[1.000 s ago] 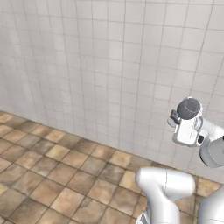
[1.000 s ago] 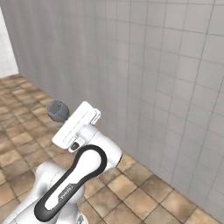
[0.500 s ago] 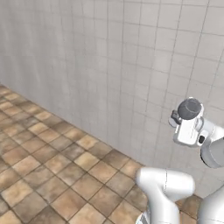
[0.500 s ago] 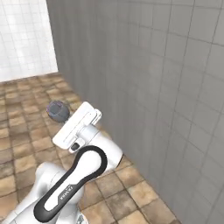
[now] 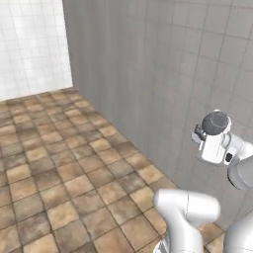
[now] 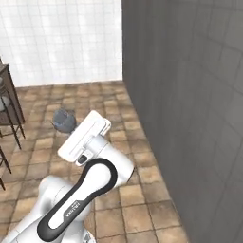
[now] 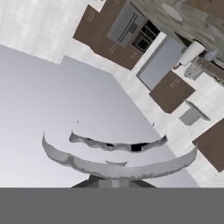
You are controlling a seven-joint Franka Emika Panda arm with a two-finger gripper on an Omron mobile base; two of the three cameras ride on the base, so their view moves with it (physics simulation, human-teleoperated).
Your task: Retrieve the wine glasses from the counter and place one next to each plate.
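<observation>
what moved: the whole picture has swung round since a moment ago, so the base has turned. a corner of the room now shows, and the arm is bent the same way as before.
end effector: the end effector (image 7: 112, 183) is clenched tight on the thin stem of a wine glass (image 6: 63, 120), just in front of the white hand.
wine glass: it is grey-blue and sits up off the floor, at the tip of the hand. in the left base view its round bowl (image 5: 216, 122) sticks up above the hand. in the hand view its rim is very close, like two grey curved bands.
second wine glass: a small clear one (image 7: 193, 70) stands far off on the table (image 7: 183, 22), just beside the white paper-towel roll (image 7: 191, 52).
table: grey-brown stone, with dark brown cabinets (image 7: 171, 92) by it.
walls: a grey tiled wall (image 5: 168, 74) is close to the arm. a white tiled wall (image 6: 61, 38) is farther back.
floor: brown square tiles (image 5: 59, 168).
stool: thin dark legs (image 6: 10, 124) show at the left edge of the right base view.
</observation>
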